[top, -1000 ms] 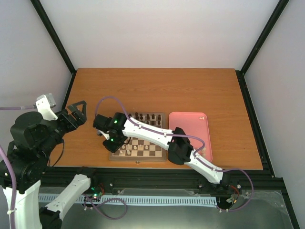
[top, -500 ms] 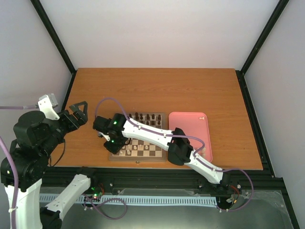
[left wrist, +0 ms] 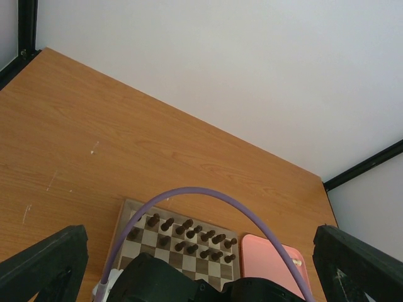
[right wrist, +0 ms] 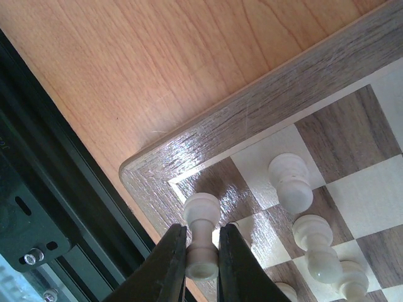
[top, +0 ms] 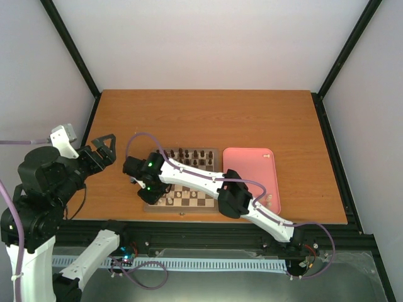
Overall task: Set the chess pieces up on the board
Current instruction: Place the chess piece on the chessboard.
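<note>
Only the near-left corner of the wooden board [right wrist: 208,135] shows in the right wrist view. My right gripper [right wrist: 203,236] is shut on a cream-white chess piece [right wrist: 202,211], held over the corner dark square. Other white pieces [right wrist: 291,182] stand on neighbouring squares. From above, the right arm reaches across the board [top: 208,202] to that corner, and its wrist hides the gripper [top: 146,189]. My left gripper [top: 104,148] hangs open and empty left of the board. Its wrist view looks between its wide-spread fingers [left wrist: 44,264] at the board [left wrist: 135,207].
Dark brown chessmen [left wrist: 189,229] fill the board's two far rows. A pink tray [top: 242,165] lies right of the board with a few white pieces [top: 267,153] in it. A purple cable [left wrist: 208,192] arcs over the right arm. The table's black front rail [right wrist: 38,189] runs beside the board corner.
The right wrist has shifted slightly toward the board's near-left corner, still gripping the piece. The left arm barely moved, its gripper staying open.
</note>
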